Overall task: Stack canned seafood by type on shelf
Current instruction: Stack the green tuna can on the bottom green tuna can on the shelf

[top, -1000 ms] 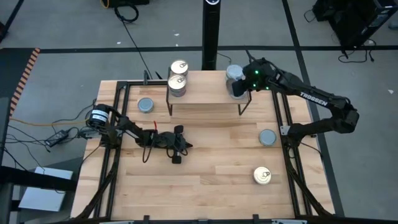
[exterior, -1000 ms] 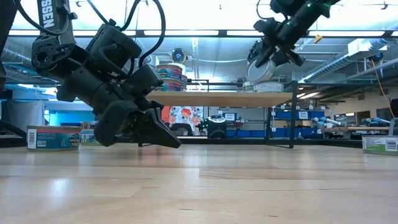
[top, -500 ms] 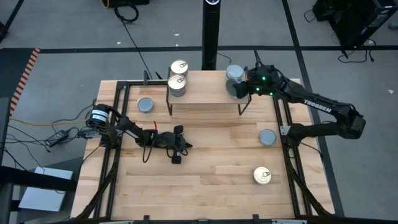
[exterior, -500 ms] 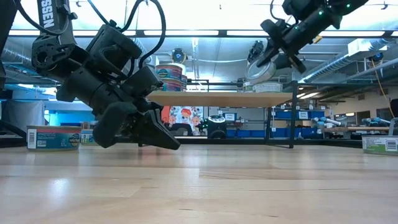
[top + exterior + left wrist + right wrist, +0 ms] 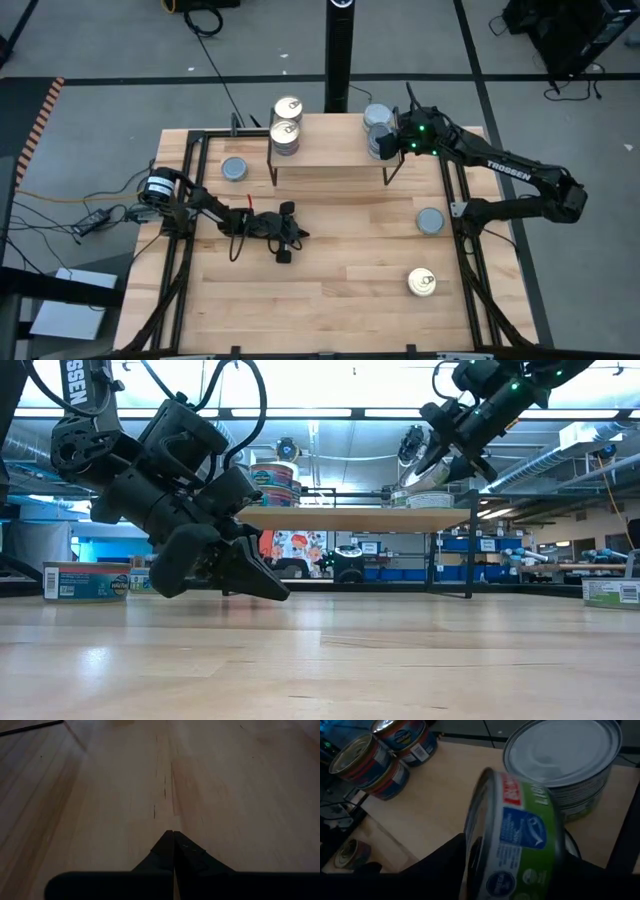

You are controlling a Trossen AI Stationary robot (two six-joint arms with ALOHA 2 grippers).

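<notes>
Right pincer (image 5: 520, 870) is letting go of a green-label tin (image 5: 520, 840) on edge above the shelf (image 5: 330, 150), at 2 o'clock, beside the grey tins (image 5: 377, 118) to match type. Left pincer (image 5: 173, 851) closed, idle on the desk (image 5: 340, 270).

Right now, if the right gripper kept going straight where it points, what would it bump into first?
Probably the plain-topped silver tin stack on the light-wood shelf. The right gripper is letting go of a tilted green-labelled tin ahead of it, so that tin would likely touch first; depth is unclear.
</notes>
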